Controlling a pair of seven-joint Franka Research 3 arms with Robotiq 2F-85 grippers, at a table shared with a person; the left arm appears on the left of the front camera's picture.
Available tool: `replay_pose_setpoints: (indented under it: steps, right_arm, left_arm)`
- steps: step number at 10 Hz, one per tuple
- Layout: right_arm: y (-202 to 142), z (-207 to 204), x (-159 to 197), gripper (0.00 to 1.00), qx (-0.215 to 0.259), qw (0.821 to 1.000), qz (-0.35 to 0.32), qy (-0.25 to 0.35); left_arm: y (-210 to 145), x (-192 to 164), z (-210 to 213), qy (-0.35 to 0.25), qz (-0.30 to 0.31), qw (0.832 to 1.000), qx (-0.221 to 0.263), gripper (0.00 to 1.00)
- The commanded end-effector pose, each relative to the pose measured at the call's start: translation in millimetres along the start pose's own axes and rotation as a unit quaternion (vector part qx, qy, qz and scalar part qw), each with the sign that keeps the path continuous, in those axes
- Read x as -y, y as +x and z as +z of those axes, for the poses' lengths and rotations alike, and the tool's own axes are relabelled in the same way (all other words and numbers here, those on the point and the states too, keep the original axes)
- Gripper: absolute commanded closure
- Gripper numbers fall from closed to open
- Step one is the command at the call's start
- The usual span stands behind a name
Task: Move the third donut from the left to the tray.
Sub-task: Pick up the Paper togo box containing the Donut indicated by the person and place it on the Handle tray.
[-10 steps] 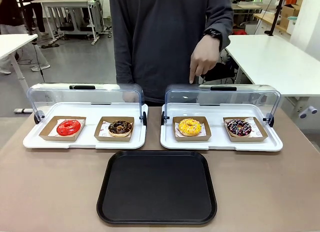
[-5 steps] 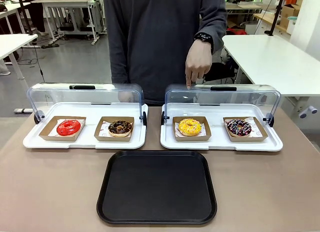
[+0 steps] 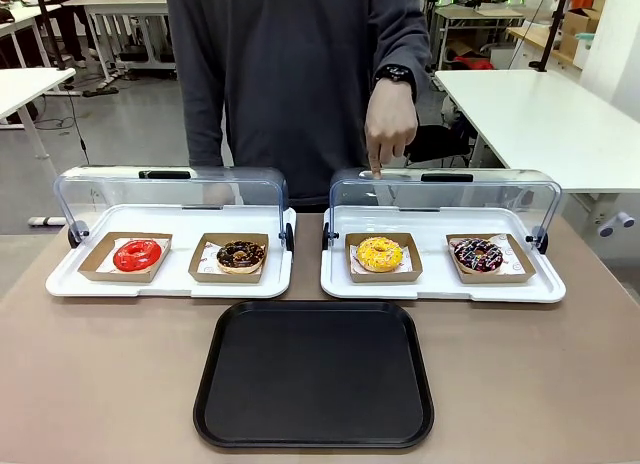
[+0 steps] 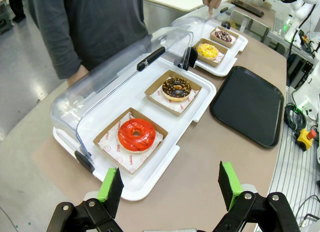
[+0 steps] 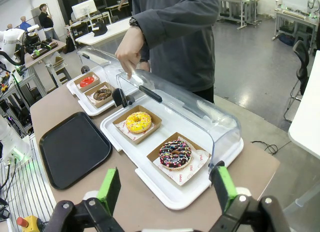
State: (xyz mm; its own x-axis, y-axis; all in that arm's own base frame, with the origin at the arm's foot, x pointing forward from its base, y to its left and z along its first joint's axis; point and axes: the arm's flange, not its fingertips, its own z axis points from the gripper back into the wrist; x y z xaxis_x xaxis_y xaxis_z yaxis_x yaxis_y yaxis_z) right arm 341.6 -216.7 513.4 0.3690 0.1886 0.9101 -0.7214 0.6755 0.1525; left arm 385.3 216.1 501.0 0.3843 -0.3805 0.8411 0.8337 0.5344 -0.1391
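Front view: we are seeing the person's hand (image 3: 388, 124) pointing downward, one finger out and the others curled, its fingertip touching the top of the clear lid (image 3: 445, 199) of the right white tray (image 3: 440, 292). The yellow donut (image 3: 379, 253) is sitting almost straight below that hand, on our side of it, on its brown cardboard holder (image 3: 384, 276) in that white tray. The black tray (image 3: 314, 373) is lying farther from the hand, closer to us. In the left wrist view we are holding our left gripper (image 4: 170, 184) with its jaws spread wide, gripping nothing, and the red donut (image 4: 136, 134) is lying ahead of it. In the right wrist view our right gripper (image 5: 166, 188) is likewise standing wide apart and gripping nothing, with a chocolate sprinkled donut (image 5: 175, 154) lying just ahead and the yellow donut beyond it, toward the person's hand
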Motion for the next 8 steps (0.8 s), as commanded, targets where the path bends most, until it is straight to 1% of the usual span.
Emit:
replay_pose_setpoints:
  steps: [1, 8]
  right_arm:
    - [2.0, -0.5, 0.6, 0.0, 0.005, 1.0, 0.005, 0.0]
    - [0.0, 0.0, 0.0, 0.0, 0.0, 1.0, 0.0, 0.0]
  left_arm:
    - [1.0, 1.0, 0.7, 0.0, 0.0, 1.0, 0.0, 0.0]
    - [1.0, 1.0, 0.7, 0.0, 0.0, 1.0, 0.0, 0.0]
